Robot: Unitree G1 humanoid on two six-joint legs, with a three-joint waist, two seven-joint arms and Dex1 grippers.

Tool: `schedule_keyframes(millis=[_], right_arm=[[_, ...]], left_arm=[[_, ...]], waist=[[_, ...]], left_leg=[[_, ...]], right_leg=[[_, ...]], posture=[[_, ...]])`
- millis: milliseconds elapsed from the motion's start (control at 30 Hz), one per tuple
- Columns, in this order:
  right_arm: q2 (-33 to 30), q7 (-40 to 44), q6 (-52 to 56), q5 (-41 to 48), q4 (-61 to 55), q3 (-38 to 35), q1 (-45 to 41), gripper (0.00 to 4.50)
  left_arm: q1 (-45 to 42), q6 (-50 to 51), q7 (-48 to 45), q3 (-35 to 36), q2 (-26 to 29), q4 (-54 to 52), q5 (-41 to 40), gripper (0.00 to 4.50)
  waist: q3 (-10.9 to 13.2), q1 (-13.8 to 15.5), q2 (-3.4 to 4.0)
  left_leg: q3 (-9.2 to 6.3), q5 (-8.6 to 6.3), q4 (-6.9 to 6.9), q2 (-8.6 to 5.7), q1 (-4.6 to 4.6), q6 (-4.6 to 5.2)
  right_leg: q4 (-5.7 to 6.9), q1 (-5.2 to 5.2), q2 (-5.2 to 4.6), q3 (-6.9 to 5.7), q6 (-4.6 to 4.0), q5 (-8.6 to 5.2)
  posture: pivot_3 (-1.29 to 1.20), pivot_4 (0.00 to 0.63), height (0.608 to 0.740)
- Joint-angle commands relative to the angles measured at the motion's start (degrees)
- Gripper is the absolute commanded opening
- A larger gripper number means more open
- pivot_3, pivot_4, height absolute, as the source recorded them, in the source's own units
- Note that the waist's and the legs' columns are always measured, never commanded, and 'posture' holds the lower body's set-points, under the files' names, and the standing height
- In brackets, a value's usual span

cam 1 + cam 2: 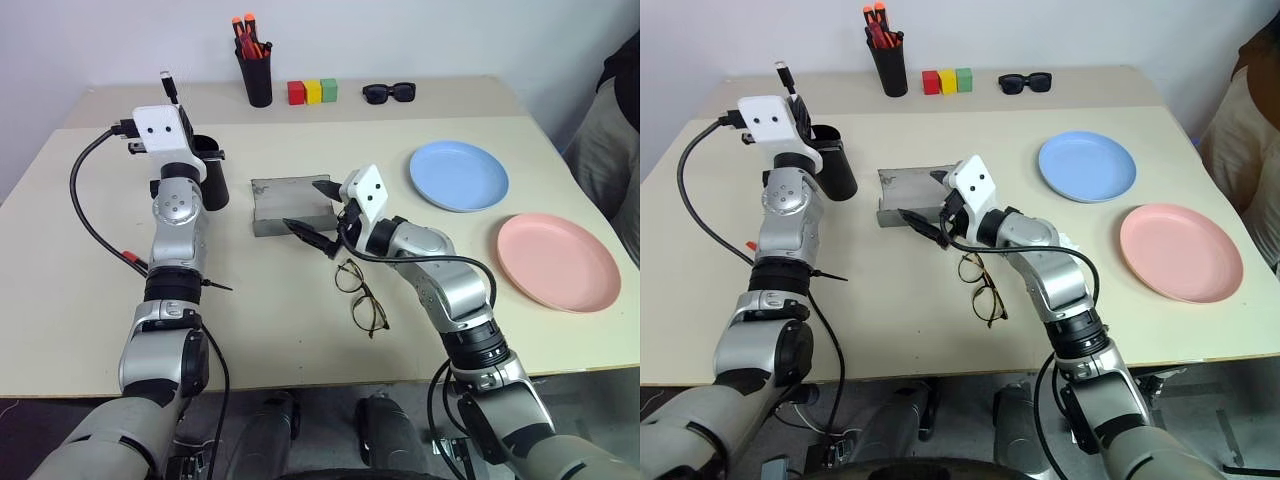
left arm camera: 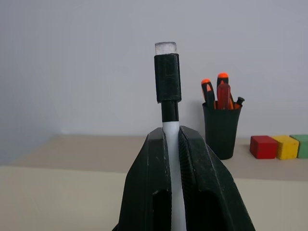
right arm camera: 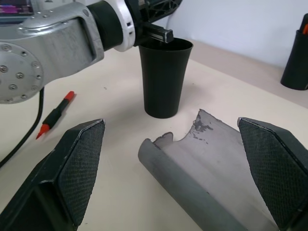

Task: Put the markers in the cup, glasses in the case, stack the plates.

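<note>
My left gripper (image 2: 172,144) is shut on the white marker (image 2: 168,86), whose black cap points up. It hangs just above the black cup (image 1: 211,176). The red marker (image 1: 130,257) lies on the table beside my left arm. My right gripper (image 1: 315,211) stands open and empty at the right end of the open grey case (image 1: 288,203). The wire-rimmed glasses (image 1: 360,295) lie on the table just in front of it. At the right the blue plate (image 1: 458,175) and the pink plate (image 1: 557,262) lie side by side, apart.
A black pen holder (image 1: 258,70) with orange-capped pens stands at the back. Red, yellow and green blocks (image 1: 312,92) and black sunglasses (image 1: 388,93) are beside it. A person (image 1: 612,130) stands at the table's right edge.
</note>
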Motion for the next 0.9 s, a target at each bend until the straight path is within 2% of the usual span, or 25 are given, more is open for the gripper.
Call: schedule_keyframes(millis=[33, 167, 500, 600, 700, 833, 900], right_arm=[[0.83, -0.42, -1.27, 0.17, -1.40, -0.94, -1.18, 4.50], [0.95, -0.50, -1.16, 0.26, -1.61, -0.97, -1.05, 4.50], [1.07, -0.50, -1.21, 0.29, -1.66, -0.97, -1.14, 4.50], [0.86, -0.42, -1.13, 0.30, -1.94, -1.04, -1.11, 4.50], [0.29, -0.18, -0.90, 0.46, -2.55, -1.31, -0.97, 4.50], [-1.30, 1.11, -0.90, 0.92, -2.94, -1.98, -1.11, 4.50], [-1.62, 1.56, -0.96, 0.98, -2.83, -2.15, -1.25, 4.50]], left_arm=[[0.12, -0.04, 0.77, 0.38, -0.02, -2.26, 0.00, 0.03], [0.62, 0.43, 1.67, 0.22, -0.33, -2.83, 0.38, 1.59], [0.52, 0.90, 2.98, 0.62, -0.41, -4.67, 0.07, 1.59], [0.14, 4.45, 7.17, 3.98, 0.72, -9.39, -1.13, 1.59], [0.82, 15.33, 13.08, 6.80, 2.45, -16.20, -0.24, 1.59], [3.92, 42.07, 17.75, 11.39, 1.10, -31.61, -4.18, 1.59], [4.95, 49.25, 18.31, 12.41, 0.45, -36.29, -4.92, 1.59]], waist=[[0.00, -0.02, 0.00], [0.00, -0.04, 0.00], [0.00, -0.04, 0.00], [0.00, -0.17, 0.00], [0.00, -0.51, 0.00], [0.00, -0.39, 0.00], [0.00, -0.19, 0.00]], left_leg=[[0.00, 0.00, 0.00, 0.00, 0.00, 0.00], [-0.01, 0.00, 0.00, -0.01, 0.00, 0.00], [-0.02, 0.00, 0.00, -0.03, 0.00, 0.00], [-0.03, 0.00, 0.00, -0.03, 0.00, 0.00], [-0.03, 0.00, -0.02, -0.01, 0.00, 0.00], [-0.04, 0.00, 0.00, -0.01, 0.00, 0.00], [-0.04, 0.00, 0.01, -0.02, 0.01, 0.00]], right_leg=[[0.00, 0.00, 0.00, 0.00, 0.00, 0.00], [0.00, 0.00, 0.00, 0.00, 0.00, 0.00], [0.02, -0.01, 0.00, 0.00, 0.01, 0.00], [0.02, -0.01, 0.00, 0.00, 0.01, 0.00], [0.06, -0.05, 0.00, 0.01, 0.01, 0.00], [0.08, -0.04, 0.01, 0.01, 0.02, 0.00], [0.08, -0.02, 0.00, 0.02, 0.02, 0.00]], posture=[[0.00, 0.150, 0.740], [0.00, 0.150, 0.740], [0.00, 0.150, 0.740], [0.00, 0.150, 0.740], [0.00, 0.150, 0.740], [0.00, 0.150, 0.740], [0.00, 0.150, 0.740]])
